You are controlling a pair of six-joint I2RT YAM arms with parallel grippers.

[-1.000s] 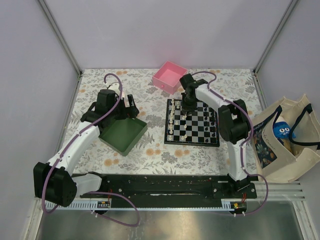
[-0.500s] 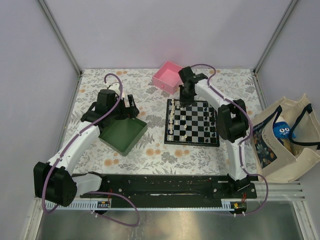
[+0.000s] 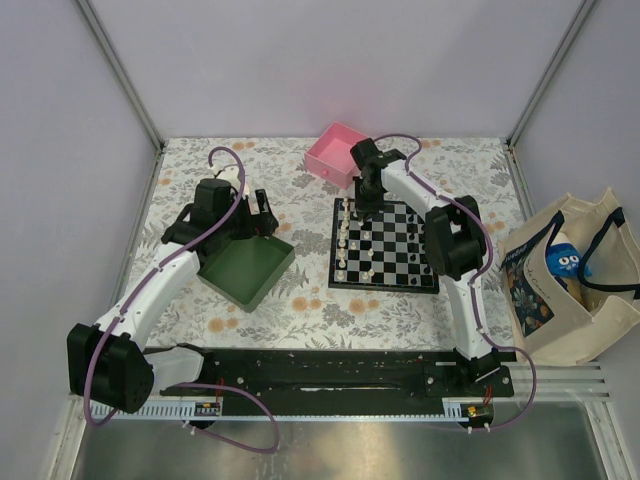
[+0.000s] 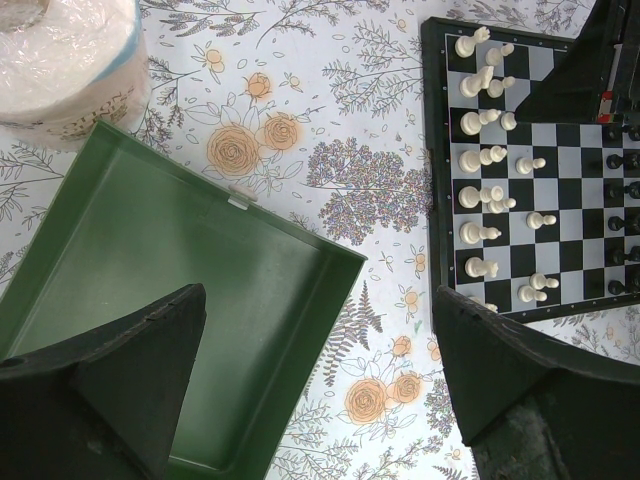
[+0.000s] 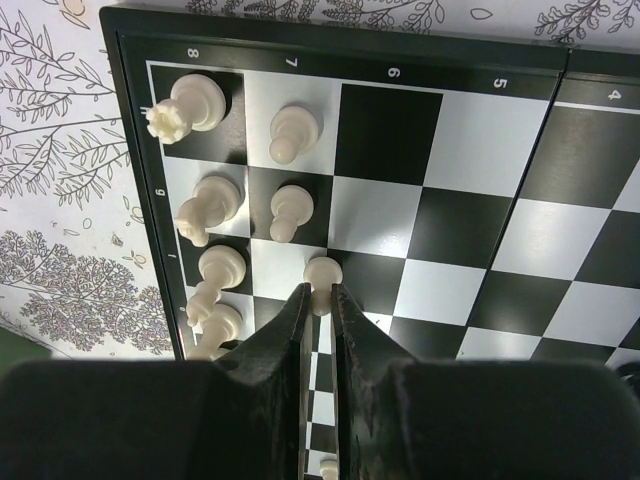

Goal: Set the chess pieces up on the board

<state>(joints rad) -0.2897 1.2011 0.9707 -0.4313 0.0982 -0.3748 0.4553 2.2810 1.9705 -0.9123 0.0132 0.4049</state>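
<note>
- R gripper [image 5: 320,292] is hanging over the far-left part of the board [image 5: 330,38]. Its jaws are drawn nearly together and look to be pinching a white pawn [image 5: 322,270] by the stem, w/ the base poking out past the tips.
- That pawn is sitting in line w/ the pawn row, just below two other pawns [image 5: 290,135]. Can't tell whether its base is touching the board.
- The other white pieces [image 4: 470,160] are standing along the board's left side and the black pieces [image 4: 615,160] along the opposite side.
- L gripper [image 4: 318,300] is hovering over the green tray [image 4: 232,197], jaws spread wide and holding nothing.
- Step in hand, as I'm reading it: R arm is seating a white pawn in its square in the pawn row.
- The pawn seems to be sitting near a square's edge line, not centred.
- Next move is calling for:
  - nudging the pawn to mid-square and keeping it upright;
  - opening the jaws only slightly;
  - lifting straight up, since the neighbours are standing close and would tip easily.
</note>
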